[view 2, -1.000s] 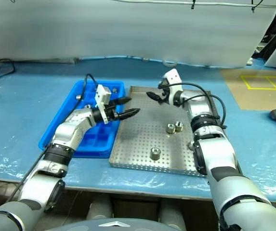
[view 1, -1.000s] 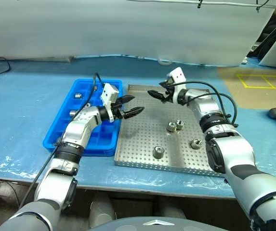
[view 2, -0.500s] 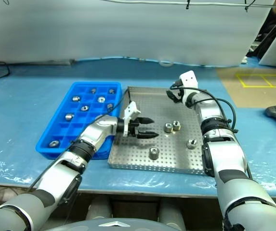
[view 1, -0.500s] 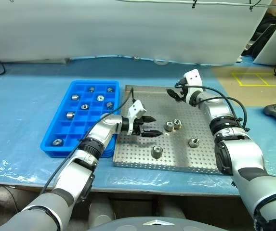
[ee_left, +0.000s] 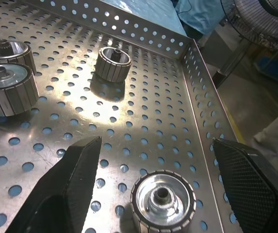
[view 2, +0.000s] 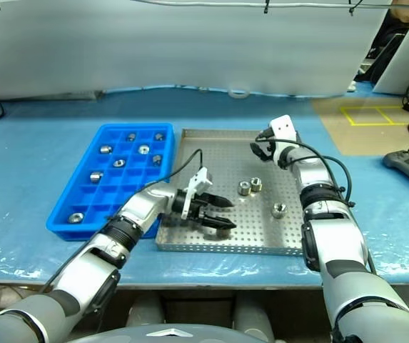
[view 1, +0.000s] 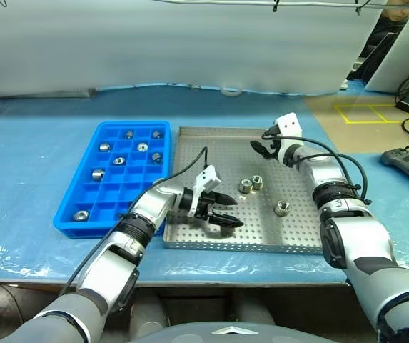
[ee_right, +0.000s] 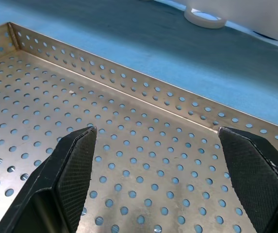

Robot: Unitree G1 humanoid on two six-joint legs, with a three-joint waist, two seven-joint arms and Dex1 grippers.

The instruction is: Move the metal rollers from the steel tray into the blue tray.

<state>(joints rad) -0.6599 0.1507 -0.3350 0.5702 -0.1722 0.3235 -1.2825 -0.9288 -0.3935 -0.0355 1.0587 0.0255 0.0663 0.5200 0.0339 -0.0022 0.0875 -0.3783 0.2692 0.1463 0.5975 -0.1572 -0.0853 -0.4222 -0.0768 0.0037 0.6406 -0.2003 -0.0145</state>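
Left gripper (view 1: 225,212) has swung down from the blue tray (view 1: 76,198), jaws wide and empty, straddling a roller (ee_left: 163,201) at the steel tray's (view 1: 261,243) six o'clock: pickup looks imminent.

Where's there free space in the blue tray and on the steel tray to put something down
The blue tray's near compartments are mostly bare, one roller sitting in its near left corner; the far rows hold the rest. On the steel tray, the far left stretch is open. It is crowded near the front, where the left end effector straddles a roller, and mid-tray around the pair.
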